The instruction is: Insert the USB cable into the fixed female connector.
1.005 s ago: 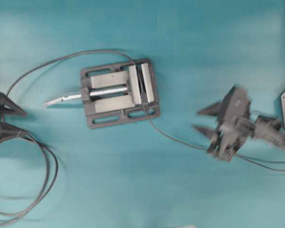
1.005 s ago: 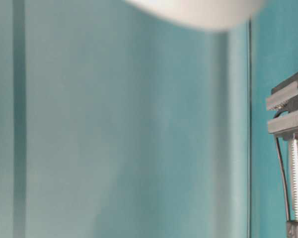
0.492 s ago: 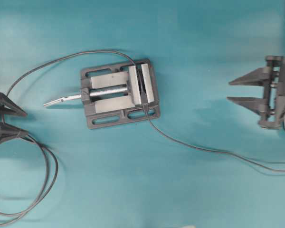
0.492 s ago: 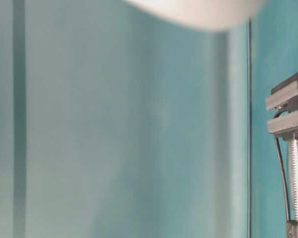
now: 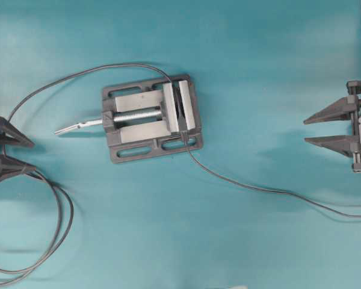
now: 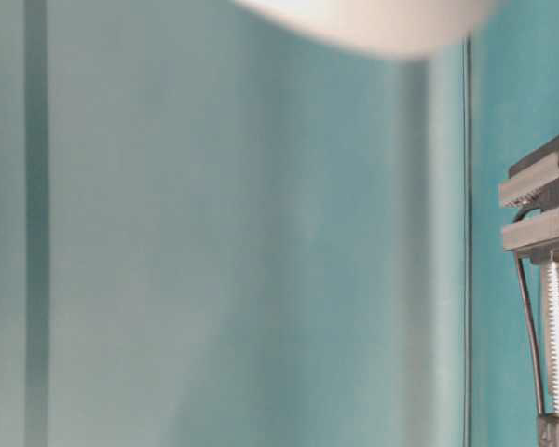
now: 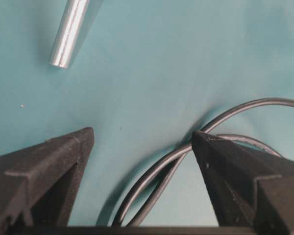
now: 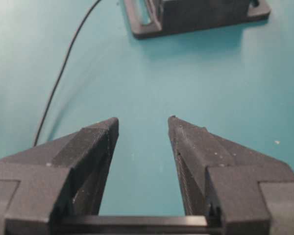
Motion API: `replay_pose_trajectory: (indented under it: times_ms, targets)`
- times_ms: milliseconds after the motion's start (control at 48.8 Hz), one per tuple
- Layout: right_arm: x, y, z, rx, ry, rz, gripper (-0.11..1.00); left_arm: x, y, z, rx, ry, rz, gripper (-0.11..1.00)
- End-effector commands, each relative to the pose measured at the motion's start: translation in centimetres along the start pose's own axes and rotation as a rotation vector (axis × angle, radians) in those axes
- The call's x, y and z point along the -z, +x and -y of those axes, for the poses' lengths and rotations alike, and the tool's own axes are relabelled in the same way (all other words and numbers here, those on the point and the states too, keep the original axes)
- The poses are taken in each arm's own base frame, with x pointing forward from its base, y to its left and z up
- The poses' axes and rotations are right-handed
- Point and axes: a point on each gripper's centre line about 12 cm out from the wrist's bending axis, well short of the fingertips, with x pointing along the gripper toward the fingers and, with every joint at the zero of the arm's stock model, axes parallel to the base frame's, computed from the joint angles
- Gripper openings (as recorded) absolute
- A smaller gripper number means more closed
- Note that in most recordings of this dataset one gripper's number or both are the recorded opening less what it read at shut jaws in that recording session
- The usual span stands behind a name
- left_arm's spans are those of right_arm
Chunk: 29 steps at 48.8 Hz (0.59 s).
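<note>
The thin grey USB cable [image 5: 259, 188] runs on the table from the vise's near corner to the right edge; it also shows in the right wrist view [image 8: 63, 68]. Its plug end reaches the vise jaws, where the fixed female connector [image 5: 178, 108] sits, too small to make out. My right gripper [image 5: 305, 131] is open and empty at the right edge, clear of the cable; it is also open in the right wrist view [image 8: 143, 120]. My left gripper [image 5: 31, 155] is open at the left edge, over dark cable loops [image 7: 157, 171].
The grey metal vise [image 5: 150, 117] stands mid-table with its screw handle [image 5: 78, 126] pointing left; its handle tip shows in the left wrist view [image 7: 68, 32]. A thicker dark cable [image 5: 60, 229] loops at the front left. The vise shows side-on at table level [image 6: 540, 205].
My right gripper has drawn back to the right, away from the thin cable, and now sits level at the right edge. The left gripper and the vise have not moved.
</note>
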Motion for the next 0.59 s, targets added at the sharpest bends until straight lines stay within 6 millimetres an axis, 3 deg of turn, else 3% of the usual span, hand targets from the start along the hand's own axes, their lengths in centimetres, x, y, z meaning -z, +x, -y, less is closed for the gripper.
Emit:
replay_pose_trajectory:
  times_ms: [0,349,574]
  targets:
    - [-0.8,0.1,-0.3,-0.017,0.002,0.007,0.52,-0.3,0.0,0.2,0.004,-0.009,0.008,1.00]
    - [-1.7,0.2,-2.0,-0.142,0.007,-0.039,0.52,-0.3,0.0,0.2,0.004,-0.009,0.008,1.00]
    - [-0.9,-0.1,-2.9,-0.222,0.012,-0.105,0.52,-0.3,0.0,0.2,0.004,-0.009,0.008,1.00]
